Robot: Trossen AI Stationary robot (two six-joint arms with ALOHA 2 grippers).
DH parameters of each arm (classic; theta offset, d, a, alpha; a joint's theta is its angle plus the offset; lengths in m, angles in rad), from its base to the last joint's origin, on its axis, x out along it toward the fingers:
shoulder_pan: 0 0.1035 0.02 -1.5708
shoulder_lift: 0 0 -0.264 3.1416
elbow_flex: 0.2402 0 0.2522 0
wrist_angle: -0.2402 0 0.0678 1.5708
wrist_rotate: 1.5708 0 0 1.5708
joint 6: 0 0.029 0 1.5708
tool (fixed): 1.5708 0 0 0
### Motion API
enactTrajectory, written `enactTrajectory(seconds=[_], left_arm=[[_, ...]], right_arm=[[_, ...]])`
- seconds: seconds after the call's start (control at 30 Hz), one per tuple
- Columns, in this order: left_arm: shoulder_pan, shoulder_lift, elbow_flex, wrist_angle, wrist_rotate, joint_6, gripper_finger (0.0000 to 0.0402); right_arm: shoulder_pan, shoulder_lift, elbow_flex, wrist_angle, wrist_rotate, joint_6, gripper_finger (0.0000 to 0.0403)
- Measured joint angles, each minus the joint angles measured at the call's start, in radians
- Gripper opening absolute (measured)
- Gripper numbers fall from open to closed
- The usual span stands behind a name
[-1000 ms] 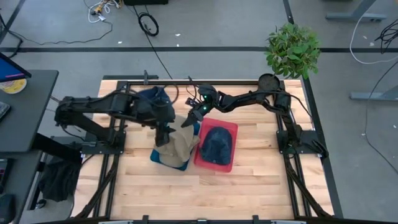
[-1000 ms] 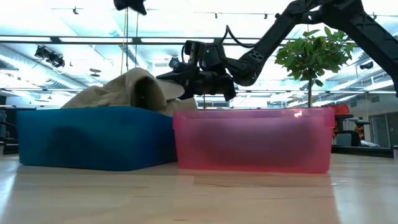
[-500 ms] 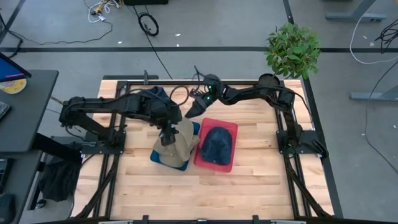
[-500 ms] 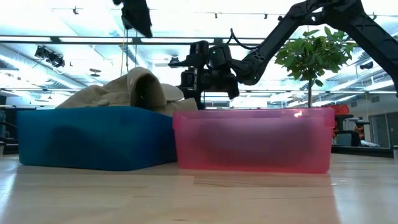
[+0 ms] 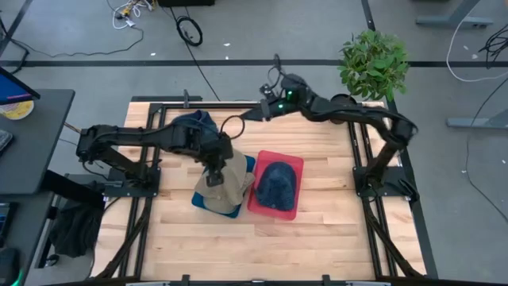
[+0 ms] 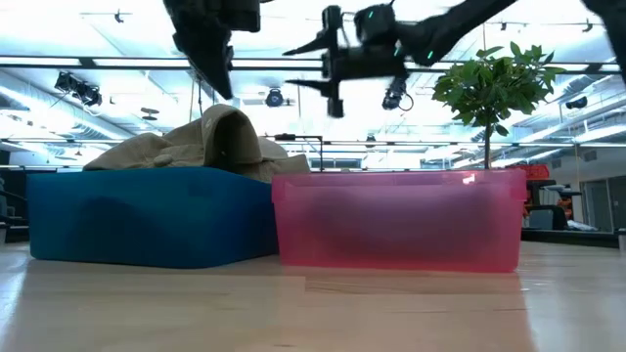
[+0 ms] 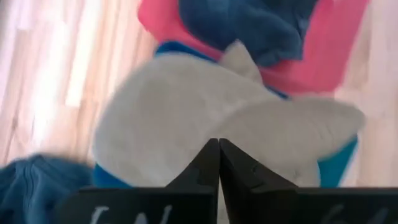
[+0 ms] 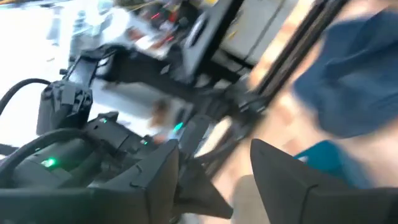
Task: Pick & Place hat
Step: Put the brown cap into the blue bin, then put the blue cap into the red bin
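Note:
A beige hat [image 5: 228, 171] lies heaped in a blue bin [image 6: 147, 215], its crown rising over the rim. My left gripper [image 7: 219, 149] is shut and points steeply down right above that crown [image 6: 220, 115]. Beside it to the right, a pink bin [image 6: 391, 220] holds a dark blue hat [image 5: 275, 184]. My right gripper [image 8: 214, 180] stands open and almost level, high over the table's far side [image 5: 255, 113], clear of both bins with nothing between its fingers. My left gripper has its shut fingertips [image 6: 224, 91] right at the top of the beige hat's crown, coming from above. Whether they touch the cloth, I cannot tell.
Another blue hat [image 5: 194, 123] lies on the table behind the blue bin, at the far left. A potted plant [image 5: 373, 63] stands past the table's far right corner. Bare wood lies toward the near edge [image 5: 262, 246].
My right gripper has opened beside the beige hat's brim, then risen and drawn back toward the table's far edge, tipping up to nearly level. My left gripper has sunk toward the beige hat's crown. The hat stays in the blue bin.

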State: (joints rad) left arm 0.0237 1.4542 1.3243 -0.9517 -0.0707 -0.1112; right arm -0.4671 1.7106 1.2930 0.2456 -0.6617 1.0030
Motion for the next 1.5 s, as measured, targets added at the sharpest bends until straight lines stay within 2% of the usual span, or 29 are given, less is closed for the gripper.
enactTrajectory(seconds=[0.13, 0.23, 0.33, 0.5, 0.63, 0.73, 0.87, 0.97, 1.23, 1.4, 1.5], left_arm=[[0.031, -0.001, -0.070, 0.127, 0.003, 0.004, 0.0004], [0.048, 0.014, -0.171, 0.233, 0.108, 0.014, 0.0003], [0.051, 0.036, -0.295, 0.342, 0.191, -0.019, 0.0003], [0.040, 0.073, -0.496, 0.534, 0.207, -0.071, 0.0003], [0.040, 0.089, -0.560, 0.606, 0.214, -0.107, 0.0003], [0.041, 0.078, -0.555, 0.606, 0.205, -0.106, 0.0003], [0.041, 0.048, -0.480, 0.543, 0.158, -0.104, 0.0002], [0.042, 0.036, -0.389, 0.474, 0.105, -0.102, 0.0002], [0.042, 0.027, -0.136, 0.235, 0.092, -0.103, 0.0006], [0.049, 0.025, -0.044, -0.009, -0.052, -0.120, 0.0003], [0.071, 0.023, -0.039, -0.148, -0.133, -0.132, 0.0005]], right_arm=[[0.014, -0.131, 0.000, -0.209, 0.171, -0.120, 0.0189], [0.026, -0.208, 0.000, -0.313, 0.250, -0.174, 0.0180], [0.042, -0.268, 0.000, -0.380, 0.312, -0.193, 0.0172], [0.070, -0.320, 0.000, -0.432, 0.410, -0.209, 0.0165], [0.085, -0.327, -0.001, -0.435, 0.446, -0.206, 0.0164], [0.092, -0.325, 0.000, -0.445, 0.455, -0.200, 0.0164], [0.095, -0.324, 0.000, -0.448, 0.472, -0.200, 0.0164], [0.095, -0.324, 0.000, -0.449, 0.485, -0.200, 0.0164], [0.095, -0.323, 0.000, -0.449, 0.498, -0.214, 0.0164], [0.094, -0.323, 0.000, -0.448, 0.499, -0.219, 0.0164], [0.094, -0.323, 0.000, -0.448, 0.515, -0.226, 0.0164]])
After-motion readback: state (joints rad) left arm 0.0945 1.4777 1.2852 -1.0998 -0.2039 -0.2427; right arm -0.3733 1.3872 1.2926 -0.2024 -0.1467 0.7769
